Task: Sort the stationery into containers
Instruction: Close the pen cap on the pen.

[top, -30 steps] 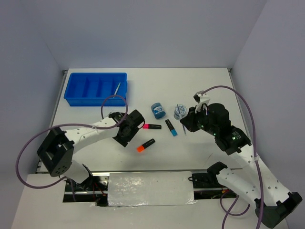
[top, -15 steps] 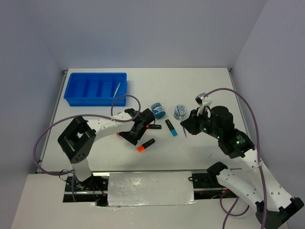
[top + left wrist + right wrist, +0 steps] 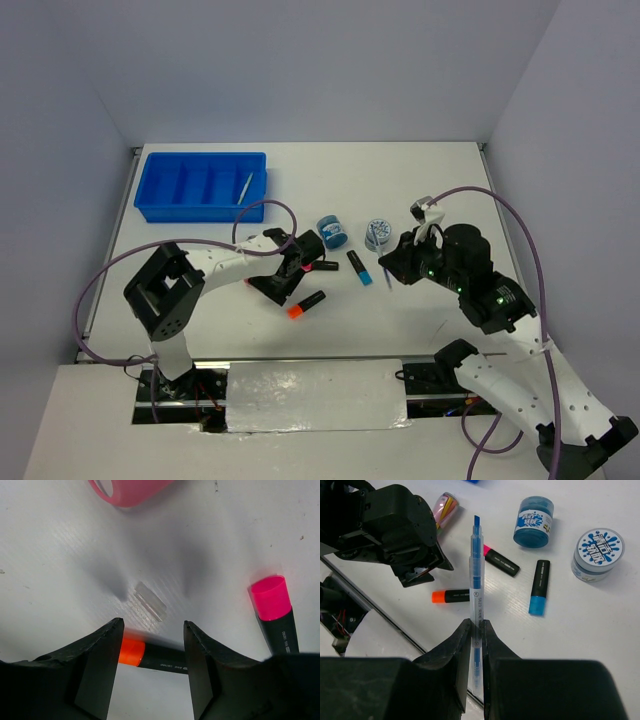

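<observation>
Out on the counter (image 3: 420,180), well off the right end of the blue tray (image 3: 170,214) and nearer the arm bases, the left gripper (image 3: 152,626) is hanging low over a small clear piece beside the orange-capped marker (image 3: 150,655). Its jaws are standing partly open on either side of the piece and gripping nothing, so it is probably lining up a pinch across it. The small clear piece (image 3: 150,601) is lying just past the marker; can't tell what it is. The pink-capped marker (image 3: 274,610) and the pink tube (image 3: 127,490) are lying loose in the same patch, not in the tray. Farther right of the tray, the right gripper (image 3: 476,630) is holding a thin blue pen (image 3: 476,580), jaws pinched tight on its lower barrel. The pen is riding clear above the counter, likely ready for carrying to a compartment. The two blue jars (image 3: 533,514) (image 3: 598,547) and the blue-capped marker (image 3: 539,594) are waiting unsorted right of the tray. One thin white pen (image 3: 246,185) is lying inside the tray's rightmost compartment.
</observation>
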